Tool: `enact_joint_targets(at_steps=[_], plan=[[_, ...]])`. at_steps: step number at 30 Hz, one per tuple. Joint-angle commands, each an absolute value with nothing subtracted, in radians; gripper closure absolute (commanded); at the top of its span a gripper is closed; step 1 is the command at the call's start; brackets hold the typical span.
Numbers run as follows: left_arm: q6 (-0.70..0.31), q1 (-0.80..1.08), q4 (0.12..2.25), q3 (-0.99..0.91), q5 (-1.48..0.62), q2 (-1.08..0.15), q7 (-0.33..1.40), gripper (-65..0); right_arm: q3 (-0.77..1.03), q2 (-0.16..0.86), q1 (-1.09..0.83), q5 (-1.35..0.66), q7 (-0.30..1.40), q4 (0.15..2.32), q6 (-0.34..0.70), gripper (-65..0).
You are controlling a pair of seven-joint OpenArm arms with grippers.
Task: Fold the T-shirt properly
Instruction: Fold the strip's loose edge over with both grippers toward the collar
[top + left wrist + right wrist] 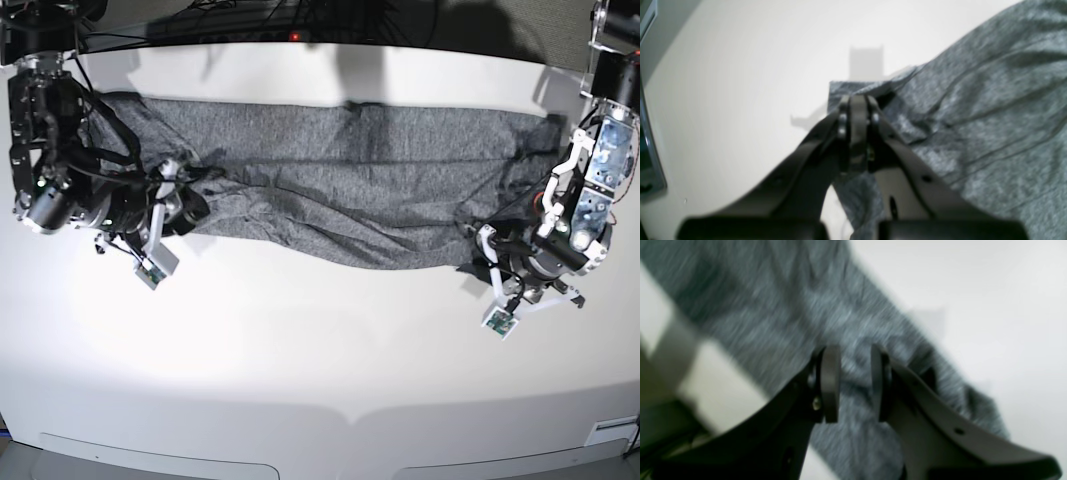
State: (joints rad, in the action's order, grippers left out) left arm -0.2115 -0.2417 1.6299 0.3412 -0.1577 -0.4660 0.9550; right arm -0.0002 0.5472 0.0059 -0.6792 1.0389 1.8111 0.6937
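shirt: the t-shirt (340, 185) lies in a long band, long axis left to right across the far half of the white table (320, 350); lower edge rumpled
left gripper (857, 100): pressed together, pinching the shirt's edge
right gripper (856, 381): spread, blurred grey fabric between the jaws
surroundings: dark cables (250, 15) beyond the table's far edge

The base view looks down from high above the front of the white table (320, 340), taking in both arms and the whole T-shirt (330, 190) spread across the far half. Each wrist view sits just behind its jaws, very near the cloth. The left wrist view faces steeply down at a shirt edge (973, 110); the right wrist view, probably motion-blurred, faces grey fabric (790, 306) too.
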Motion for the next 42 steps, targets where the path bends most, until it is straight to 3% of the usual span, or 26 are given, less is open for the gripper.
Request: enact_joint_targets(at_steps=[1, 6, 10, 19, 29, 31, 33, 42], plan=[[-0.205, -0.266, 1.647, 0.334, -0.154, -0.471, 0.928, 0.0, 0.009, 0.548, 0.028, -0.665, 1.000, 1.826, 0.698, -16.5], [-0.205, -0.266, 1.647, 0.334, -0.158, -0.460, 0.911, 0.0, -0.008, 0.442, 0.070, -0.497, 1.006, 1.806, 0.698, -16.4], [-0.205, -0.266, 1.647, 0.334, -0.158, -0.460, 0.912, 0.0, -0.054, 0.393, 0.118, -0.472, 1.024, 1.735, 0.698, -16.4], [-0.205, -0.265, 1.647, 0.334, -0.158, -0.460, 0.912, 0.0, -0.336, 0.398, 0.205, -0.440, 1.169, 1.670, 0.698, -16.2], [-0.205, -0.263, 1.647, 0.334, -0.158, -0.460, 0.919, 0.0, -0.474, 0.399, 0.224, -0.257, 1.122, 1.670, 0.698, -16.0], [-0.205, -0.263, 1.647, 0.334, -0.158, -0.460, 0.919, 0.0, -0.474, 0.399, 0.224, -0.243, 1.122, 1.670, 0.698, -10.8], [-0.205, -0.263, 1.647, 0.334, -0.157, -0.460, 0.919, 0.0, -0.474, 0.399, 0.224, -0.238, 1.122, 1.670, 0.698, -0.4], [-0.205, -0.272, 1.647, 0.334, -0.120, -0.461, 0.915, 0.0, -0.450, 0.398, 0.243, -0.235, 1.126, 1.674, 0.698, 0.0]])
